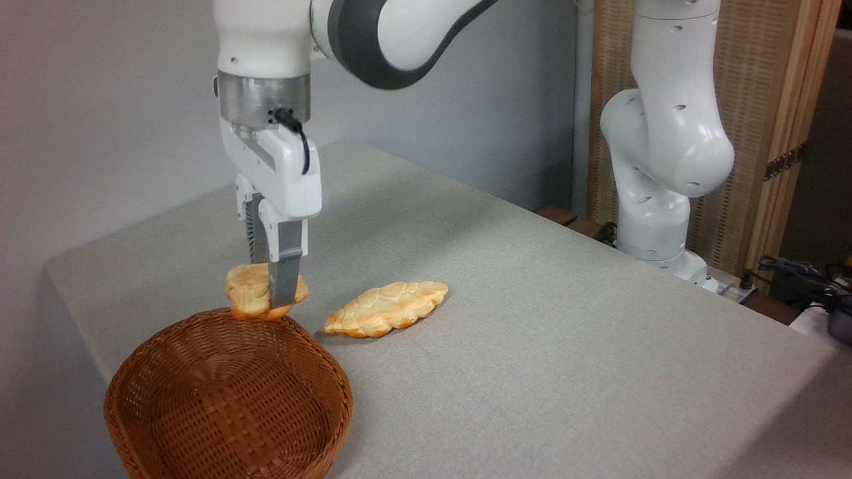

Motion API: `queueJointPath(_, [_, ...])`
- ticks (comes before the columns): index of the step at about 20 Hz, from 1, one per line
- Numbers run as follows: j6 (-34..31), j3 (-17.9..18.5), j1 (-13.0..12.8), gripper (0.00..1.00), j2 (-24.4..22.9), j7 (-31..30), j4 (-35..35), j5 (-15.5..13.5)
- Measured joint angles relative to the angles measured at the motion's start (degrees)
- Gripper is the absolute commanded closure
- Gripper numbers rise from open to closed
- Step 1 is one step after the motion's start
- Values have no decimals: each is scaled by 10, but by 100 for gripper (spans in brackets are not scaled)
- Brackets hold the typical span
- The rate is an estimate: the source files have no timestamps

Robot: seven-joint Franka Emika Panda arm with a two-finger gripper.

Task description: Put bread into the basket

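The grey table (532,346) fills most of the scene, running from the far left corner to the near right. My arm (399,33) comes in from the upper middle and drops straight down over the table's left part, while my base (655,219) stands at the far right edge. The basket (166,426), oval and reddish-brown wicker, sits at the near left. Just to its right, a little farther back, lies the long braided bread (386,309), flat on the table. My pincer (269,303) points downward, clenched on the bread (247,293), the small lumpy golden bun, which sits at the basket's far rim; whether it touches the rim I cannot tell.
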Motion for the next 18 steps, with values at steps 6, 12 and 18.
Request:
queueJointPath(6, [23,0,0,0,11,-11,5,-6])
queueJointPath(12, [18,0,0,0,10,-32,7,-6])
queueJointPath(18, [-84,2,0,0,1,-32,9,-6])
